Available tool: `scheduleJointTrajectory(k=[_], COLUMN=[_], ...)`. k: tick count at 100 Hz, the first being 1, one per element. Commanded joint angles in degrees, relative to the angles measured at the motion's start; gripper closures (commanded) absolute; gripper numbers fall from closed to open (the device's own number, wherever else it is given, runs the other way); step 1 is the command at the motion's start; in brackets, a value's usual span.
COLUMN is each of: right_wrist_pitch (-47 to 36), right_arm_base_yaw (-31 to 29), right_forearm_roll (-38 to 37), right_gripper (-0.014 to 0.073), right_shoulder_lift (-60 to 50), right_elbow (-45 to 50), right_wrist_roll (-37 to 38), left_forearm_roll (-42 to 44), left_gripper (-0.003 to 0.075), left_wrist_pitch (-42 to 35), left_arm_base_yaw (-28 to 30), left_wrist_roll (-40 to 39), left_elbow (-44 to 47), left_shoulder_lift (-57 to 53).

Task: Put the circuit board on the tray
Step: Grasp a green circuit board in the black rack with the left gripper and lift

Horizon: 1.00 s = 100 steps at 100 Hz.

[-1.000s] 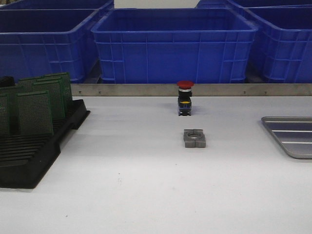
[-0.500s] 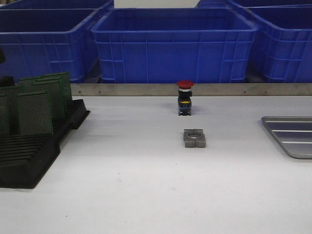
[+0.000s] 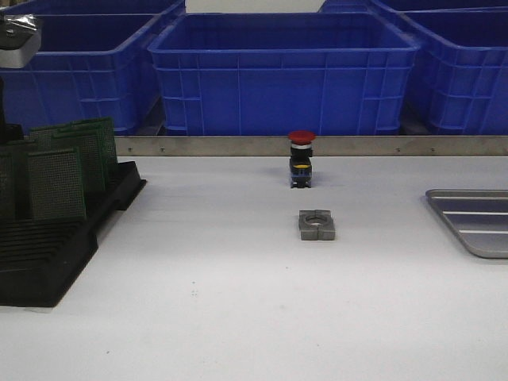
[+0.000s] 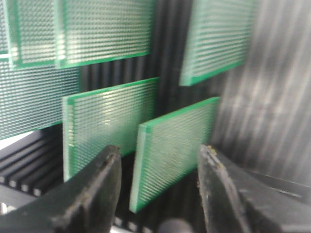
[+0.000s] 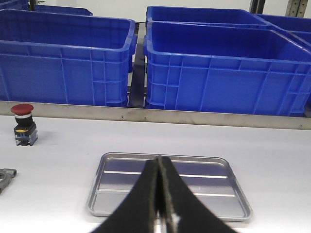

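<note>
red button (image 3: 301,159) and grey block (image 3: 317,224) on tabletop (image 3: 238,302) between rack (image 3: 55,238) and tray (image 5: 167,189); left claw (image 4: 158,182) wide astride a circuit board (image 4: 172,150), newly entering front view; right claw (image 5: 159,194) pinched empty.

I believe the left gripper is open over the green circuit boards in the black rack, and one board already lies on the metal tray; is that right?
Not quite. The right wrist view shows the tray bare, with no board on it. The rest holds: the left gripper is open over the green circuit boards standing in the black rack, as the left wrist view shows.

one tray (image 3: 476,222), one black rack (image 3: 55,238), one red button (image 3: 301,159)
</note>
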Motion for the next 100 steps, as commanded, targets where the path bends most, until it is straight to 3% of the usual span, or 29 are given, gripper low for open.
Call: scheduleJointTrajectory(k=[1,37,47,62,79,100], right_wrist_pitch=[-4.27,-4.27,-4.27,-4.27,-4.27,-4.27], right_arm_base_yaw=[-0.08,-0.08,-0.08,-0.08,-0.08,-0.08], right_forearm_roll=[-0.03,-0.03,-0.03,-0.03,-0.03,-0.03], right_gripper=[0.0701,0.0701,0.0701,0.0701,0.0701,0.0701], right_shoulder_lift=[-1.53,-1.53,-1.53,-1.53,-1.53,-1.53], right_elbow=[-0.71,-0.71,-0.71,-0.71,-0.71,-0.71], right_wrist_roll=[-0.36,-0.36,-0.36,-0.36,-0.36,-0.36], left_forearm_roll=[-0.22,-0.49,-0.49,-0.49,-0.49,-0.04], left_gripper=[0.0373,0.0393,0.0506,0.0743,0.0740,0.0741], left_wrist_pitch=[-2.13,2.93,4.93,5.03,5.51,13.39], left_arm_base_yaw=[-0.28,-0.15,-0.15,-0.15,-0.15,-0.36], left_wrist_roll=[-0.40,-0.40,-0.40,-0.40,-0.40,-0.29], left_elbow=[-2.07,-2.54,-2.67,-2.75,-3.18,-7.97], left_shoulder_lift=[-1.91,1.27,1.27,1.27,1.16,-0.10])
